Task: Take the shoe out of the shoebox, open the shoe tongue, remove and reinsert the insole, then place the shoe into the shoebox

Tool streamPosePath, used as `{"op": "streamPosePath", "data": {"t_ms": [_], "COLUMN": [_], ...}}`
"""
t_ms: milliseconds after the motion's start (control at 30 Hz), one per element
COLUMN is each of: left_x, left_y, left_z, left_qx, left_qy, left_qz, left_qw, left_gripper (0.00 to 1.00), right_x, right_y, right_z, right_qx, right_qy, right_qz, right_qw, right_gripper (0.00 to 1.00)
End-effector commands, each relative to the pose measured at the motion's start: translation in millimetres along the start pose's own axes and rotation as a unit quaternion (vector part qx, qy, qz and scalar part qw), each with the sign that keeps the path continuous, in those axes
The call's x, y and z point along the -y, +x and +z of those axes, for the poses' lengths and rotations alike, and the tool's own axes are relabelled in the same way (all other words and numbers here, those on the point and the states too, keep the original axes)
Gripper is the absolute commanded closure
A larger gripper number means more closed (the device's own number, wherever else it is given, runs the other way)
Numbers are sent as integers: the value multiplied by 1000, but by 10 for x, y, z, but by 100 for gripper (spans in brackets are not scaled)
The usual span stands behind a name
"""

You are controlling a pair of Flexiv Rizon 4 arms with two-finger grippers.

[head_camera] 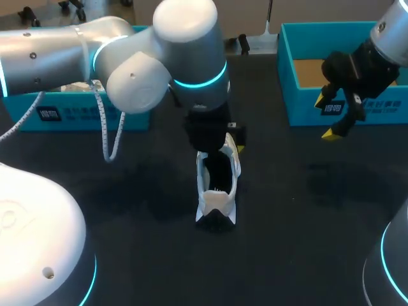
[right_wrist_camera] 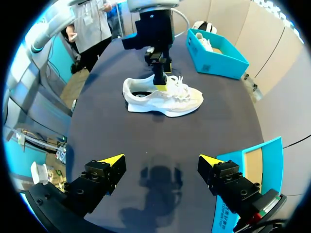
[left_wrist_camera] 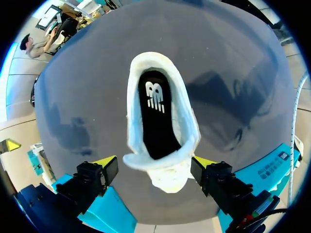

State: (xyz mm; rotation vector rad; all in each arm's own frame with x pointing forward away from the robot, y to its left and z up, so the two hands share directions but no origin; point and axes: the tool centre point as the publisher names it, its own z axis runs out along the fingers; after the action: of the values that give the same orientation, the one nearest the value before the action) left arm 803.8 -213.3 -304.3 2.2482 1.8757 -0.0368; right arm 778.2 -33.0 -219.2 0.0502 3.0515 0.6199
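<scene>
Straddling the white shoe [head_camera: 217, 191] with the left gripper [left_wrist_camera: 154, 162], jaws spread wide, one finger down each flank beside the tongue [left_wrist_camera: 158, 162], close to the upper but not visibly pressing on it. Standing upright on its sole near the middle of the black table [head_camera: 306, 210], toe towards twelve o'clock, heel towards six. Showing the black insole [left_wrist_camera: 156, 114] lying flat in the opening, seemingly seated. Hanging the right gripper [right_wrist_camera: 160, 162], likewise spread and empty, well apart at two o'clock from the shoe, by the near wall of the right shoebox [head_camera: 303, 105].

Probably lining up for the insole, or for a lift back into the box; not being able to tell which.

Risking, on closing now, a squeeze on the soft sides instead of a pinch on the insole, with both fingers outside the shoe. Needing one finger inside the collar first, and risking there a snag on the tongue or the padded rim, dragging the shoe sideways or tipping it off its narrow sole. Risking also, on pulling a thin, snug insole, lifting the whole shoe along, with nothing pinning it down and the right gripper too far off to help. Risking a slip, too, on a flexible insole gripped only at its edge. Trailing a white cable [head_camera: 105, 137] from the left arm near the left shoebox [head_camera: 73, 118] at ten o'clock, and so courting a catch on that wall during any wide swing.
</scene>
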Motion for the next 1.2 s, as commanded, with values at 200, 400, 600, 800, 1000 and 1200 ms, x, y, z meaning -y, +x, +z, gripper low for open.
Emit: {"op": "streamPosePath", "data": {"t_ms": [200, 400, 600, 800, 1000, 1200], "left_x": [-302, -366, -253, -134, -46, 80], "left_y": [53, 52, 25, 58, 127, 160], "left_z": [-65, -64, -11, 37, -11, 29], "left_qx": [-9, -21, -21, -25, -23, -24], "left_qy": [6, 5, 17, 32, 44, 54], "left_qz": [-5, 8, 16, 31, 44, 52], "left_qw": [1000, 1000, 1000, 999, 998, 997], "left_gripper": [0, 26, 62, 64, 64, 63], "right_x": [-1, -1, -1, -1, -1, -1], "right_y": [-1, -1, -1, -1, -1, -1], "right_z": [4, 4, 4, 4, 4, 4], "right_qx": [0, 0, 0, 0, 0, 0], "right_qy": [1, 1, 1, 1, 1, 1], "right_qz": [0, 0, 0, 0, 0, 0], "right_qw": [1000, 1000, 1000, 1000, 1000, 1000], "right_gripper": [0, 0, 0, 0, 0, 0]}}
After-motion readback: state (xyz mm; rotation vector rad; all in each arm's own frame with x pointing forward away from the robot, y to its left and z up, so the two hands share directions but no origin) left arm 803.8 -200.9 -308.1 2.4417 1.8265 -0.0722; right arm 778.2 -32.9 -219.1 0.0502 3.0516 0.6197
